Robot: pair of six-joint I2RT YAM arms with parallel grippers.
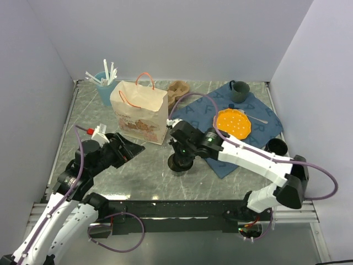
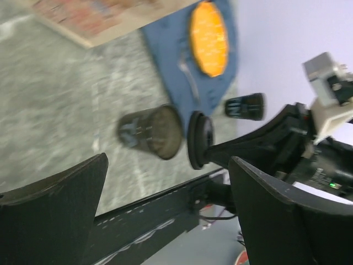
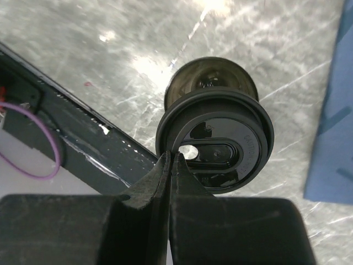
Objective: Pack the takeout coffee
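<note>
While the right gripper [image 3: 172,160] is pinching the lid [image 3: 220,152] by its rim, the left gripper [image 1: 131,148] is gaping empty; the takeout coffee [image 3: 212,83], likely thin-walled and crushable, is calling for a gentle mid-wall hold.

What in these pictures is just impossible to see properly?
- Inside the paper bag: top view, its own walls hide it.
- What the takeout coffee cup holds: right wrist view, the black lid covers most of its mouth; top view, the right gripper covers it.
- The cup's printing: left wrist view, blurred.
- The brown tray: top view, partly behind the bag.
</note>
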